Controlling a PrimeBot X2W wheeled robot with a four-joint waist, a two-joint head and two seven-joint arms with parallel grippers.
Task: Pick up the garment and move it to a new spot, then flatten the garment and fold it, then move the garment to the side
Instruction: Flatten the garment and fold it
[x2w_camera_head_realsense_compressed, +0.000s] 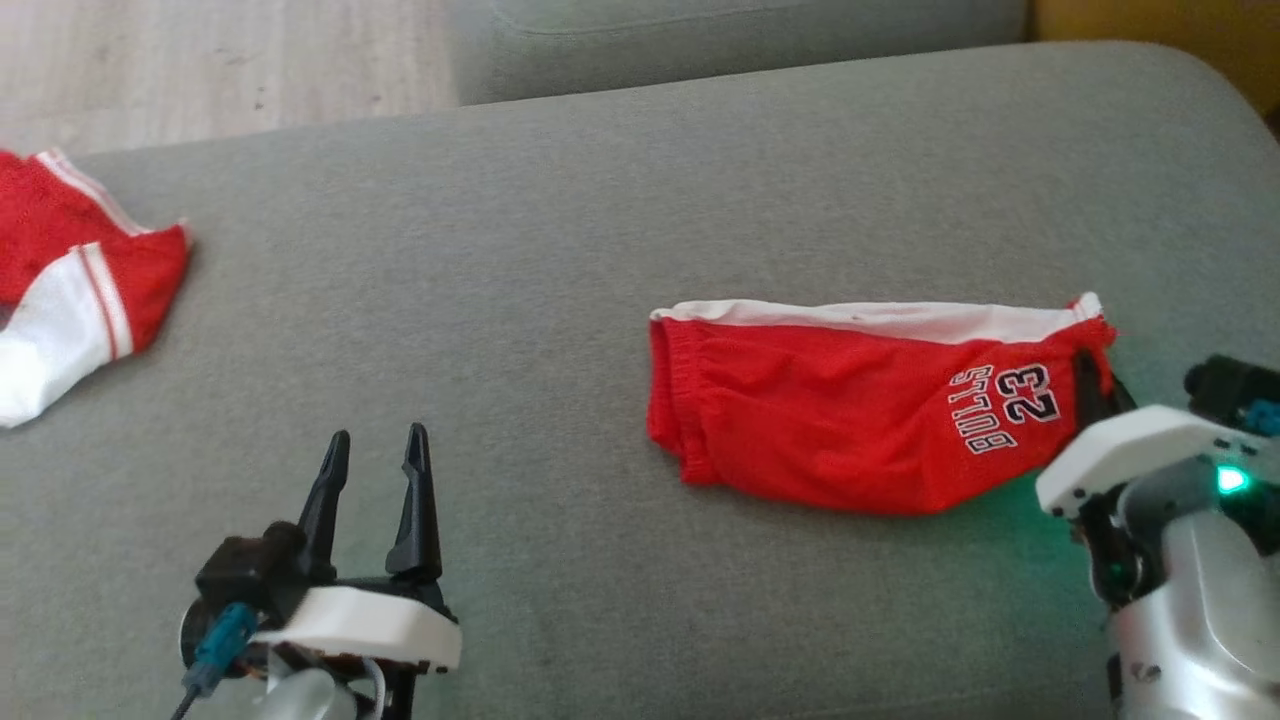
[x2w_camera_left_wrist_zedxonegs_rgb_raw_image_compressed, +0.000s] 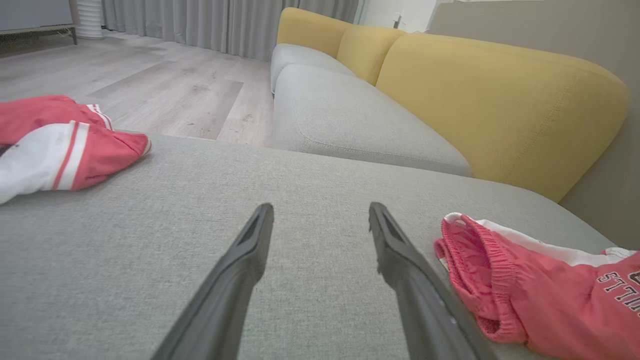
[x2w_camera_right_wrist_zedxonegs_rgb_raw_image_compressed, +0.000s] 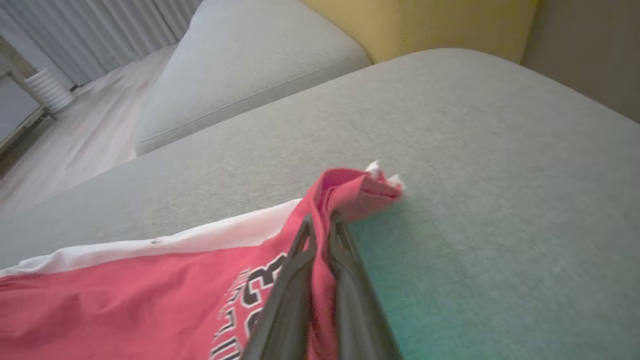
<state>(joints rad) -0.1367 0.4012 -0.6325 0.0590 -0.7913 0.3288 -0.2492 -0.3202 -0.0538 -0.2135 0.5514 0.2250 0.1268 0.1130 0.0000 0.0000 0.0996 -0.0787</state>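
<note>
Because the right pincer (x2w_camera_right_wrist_zedxonegs_rgb_raw_image_compressed: 320, 222) is pinched tight on only a small bunch of cloth at one corner of the garment (x2w_camera_head_realsense_compressed: 830, 410), the main risk from here is that the thin fabric slips out between the fingers once the arm pulls, or that the pull drags just that corner and undoes the fold. The garment, red shorts with a white strip (x2w_camera_head_realsense_compressed: 880, 318) along the far edge and black-and-white lettering (x2w_camera_head_realsense_compressed: 1005, 408), appears folded flat on the right half of the grey cushion (x2w_camera_head_realsense_compressed: 560, 220). Its gripped corner is at the end nearest the cushion's right edge, and its elastic waistband (x2w_camera_left_wrist_zedxonegs_rgb_raw_image_compressed: 480, 260) points toward the cushion's middle. The left pincer (x2w_camera_head_realsense_compressed: 378, 440) hovers over the cushion's near left part, jaws spread wide and holding nothing, apart from the shorts, so the waistband end has no support. I judge that a one-handed lift or slide would let that free end trail, bunch up and open the layers. A sideways drag across the cushion's woven cover could also catch the lower layer and roll it under. A second red and white garment (x2w_camera_head_realsense_compressed: 70, 280) lies crumpled at the cushion's far left edge; carrying the shorts too far that way could land them on it and tangle the two. Toward the cushion's right edge, an overshoot might drop the shorts off.
</note>
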